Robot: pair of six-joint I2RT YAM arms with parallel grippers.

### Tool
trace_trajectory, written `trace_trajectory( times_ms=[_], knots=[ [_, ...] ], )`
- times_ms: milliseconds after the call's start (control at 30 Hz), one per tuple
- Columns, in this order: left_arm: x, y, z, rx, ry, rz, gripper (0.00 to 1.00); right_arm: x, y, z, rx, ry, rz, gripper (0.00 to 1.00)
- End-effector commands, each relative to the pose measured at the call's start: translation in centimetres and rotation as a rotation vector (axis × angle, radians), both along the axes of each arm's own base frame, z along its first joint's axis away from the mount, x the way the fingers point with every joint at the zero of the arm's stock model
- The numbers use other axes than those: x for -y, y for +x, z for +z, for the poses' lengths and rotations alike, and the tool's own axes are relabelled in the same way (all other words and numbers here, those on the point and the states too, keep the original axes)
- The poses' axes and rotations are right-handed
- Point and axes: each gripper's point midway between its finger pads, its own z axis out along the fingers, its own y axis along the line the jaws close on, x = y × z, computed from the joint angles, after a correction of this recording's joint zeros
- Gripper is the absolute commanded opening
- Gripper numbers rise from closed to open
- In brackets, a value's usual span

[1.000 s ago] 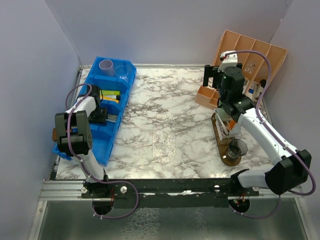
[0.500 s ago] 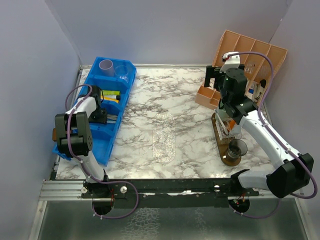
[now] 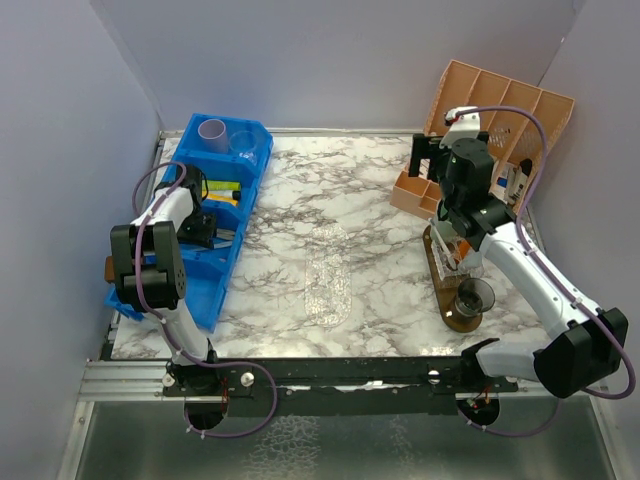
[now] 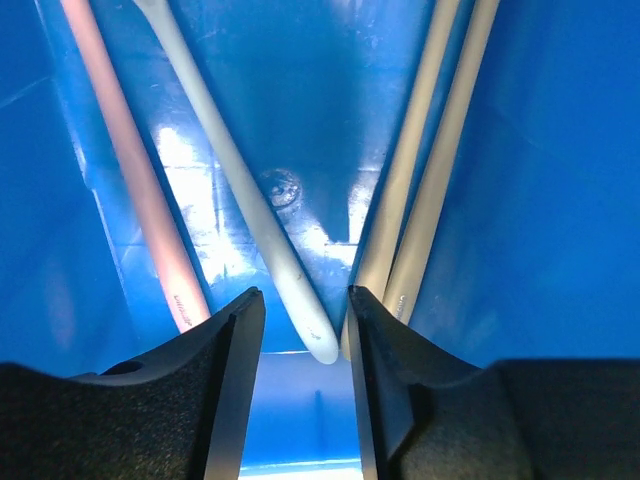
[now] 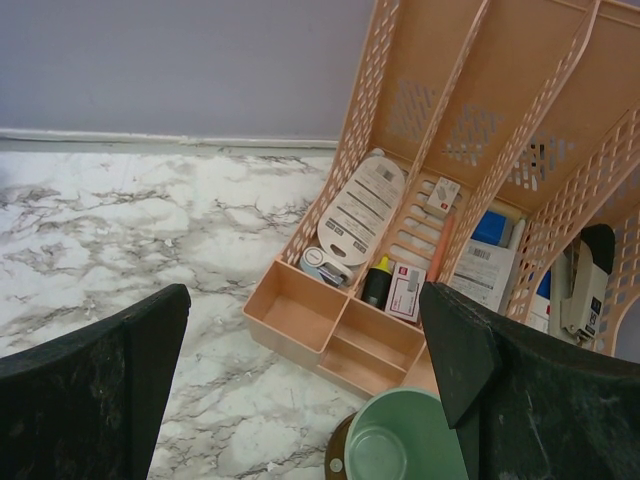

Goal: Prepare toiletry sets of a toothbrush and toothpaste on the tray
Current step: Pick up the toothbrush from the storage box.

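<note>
Toothbrushes point(image 4: 420, 150) are lying in the blue bin point(image 4: 540, 150). The left gripper point(image 4: 305, 340) is sitting a little open around the end of the white toothbrush point(image 4: 240, 200). The right gripper point(image 5: 300, 340) is hanging wide open, empty, over the green cup point(image 5: 400, 445).

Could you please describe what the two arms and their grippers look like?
The left arm and right arm have white links between black joints, each with a looping purple cable. The left gripper has black fingers; the right gripper has broad, black, wedge-shaped ones.
</note>
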Motion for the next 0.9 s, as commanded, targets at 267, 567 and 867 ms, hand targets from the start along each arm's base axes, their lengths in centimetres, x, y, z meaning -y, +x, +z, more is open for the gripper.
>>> trace_trajectory(
  times_ms=[267,567,867],
  knots=[
    [0.9,-2.3,-2.1,-0.089,-0.054,0.083,0.43,0.4,-0.7,0.9,0.029,0.025,-0.001,1.0],
    [0.4,-2.2,-3.7,-0.134,-0.046,0.119,0.41,0.4,-0.7,1.0,0.034,0.028,0.002,1.0],
    [0.2,-2.6,-4.8,-0.133,-0.046,0.129,0.11,0.7,-1.0,1.2,0.037,0.034,-0.013,1.0]
  ],
)
